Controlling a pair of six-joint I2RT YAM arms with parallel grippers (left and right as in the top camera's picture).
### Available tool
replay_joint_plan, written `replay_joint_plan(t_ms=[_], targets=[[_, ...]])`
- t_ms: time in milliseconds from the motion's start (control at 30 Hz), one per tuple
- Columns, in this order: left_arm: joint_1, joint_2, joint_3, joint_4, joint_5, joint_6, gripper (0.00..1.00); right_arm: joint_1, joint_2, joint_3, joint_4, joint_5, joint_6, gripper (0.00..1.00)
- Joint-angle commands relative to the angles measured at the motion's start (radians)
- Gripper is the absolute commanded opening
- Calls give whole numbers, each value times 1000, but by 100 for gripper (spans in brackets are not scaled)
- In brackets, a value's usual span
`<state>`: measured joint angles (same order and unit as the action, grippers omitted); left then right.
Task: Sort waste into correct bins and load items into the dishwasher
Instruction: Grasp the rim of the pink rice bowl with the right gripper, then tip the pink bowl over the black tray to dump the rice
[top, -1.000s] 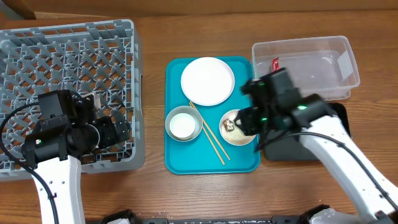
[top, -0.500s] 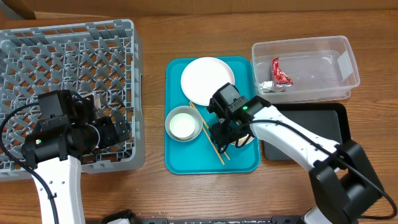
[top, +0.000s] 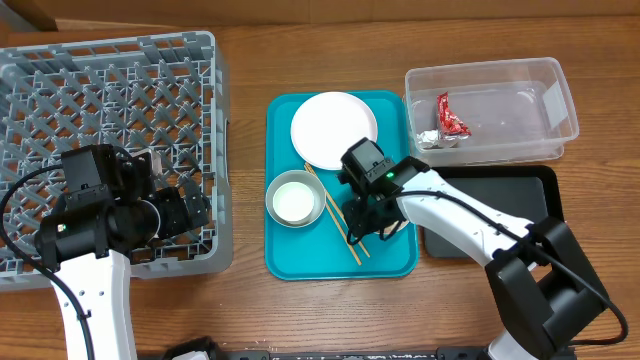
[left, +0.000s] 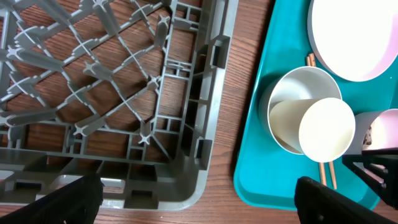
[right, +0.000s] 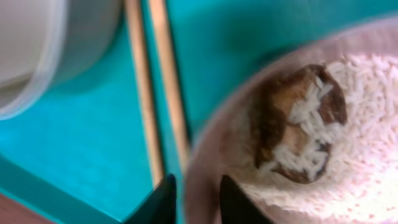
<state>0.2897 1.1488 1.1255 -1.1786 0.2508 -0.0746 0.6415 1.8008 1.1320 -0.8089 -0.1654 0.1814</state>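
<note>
My right gripper (right: 198, 186) is closing on the near rim of the small plate (right: 214, 149), one finger on each side. The plate holds white rice (right: 367, 112) and a brown lump (right: 292, 124). In the overhead view the right gripper (top: 365, 215) hides most of that plate. The chopsticks (top: 340, 225) lie beside it on the teal tray. A bowl (left: 292, 87) holds a white cup (left: 326, 127). The large plate (top: 334, 130) lies behind. My left gripper (left: 199, 205) is open and empty at the dishwasher rack's (top: 110, 100) right front corner.
The teal tray (top: 290, 255) sits mid-table. The clear tub (top: 545, 75) at back right holds the red-and-silver wrapper (top: 450, 118). The black tray (top: 500, 215) lies in front of it, under my right arm. Bare wood separates rack and teal tray.
My right gripper swung left over the small plate, came down to its rim, and its jaws narrowed onto it. The left arm has not moved.
</note>
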Motion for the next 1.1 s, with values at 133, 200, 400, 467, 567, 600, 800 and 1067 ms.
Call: replay_joint_plan(t_ms=[133,200,400,467,567,600,800,1067], targets=[[4,1,18,1,5,19,100,1,0,-11,4,34,33,5],[4,1,18,1,5,19,100,1,-1,5,-15,34,33,4],[4,1,18,1,5,19,100,-2,-42,95,-96,109,74,4],[4,1,18,0,5,19,100,-6,-74,121,-114,133,108,4],[4,1,18,0,4,19,100,-27,-144,130,-116,123,169,4],[4,1,18,0,4,19,100,-37,-167,130,-116,118,187,4],[4,1,18,3,3,19,100,-172,-275,130,-130,-32,232,4],[4,1,18,4,2,19,100,-466,-282,86,-156,-415,134,4]])
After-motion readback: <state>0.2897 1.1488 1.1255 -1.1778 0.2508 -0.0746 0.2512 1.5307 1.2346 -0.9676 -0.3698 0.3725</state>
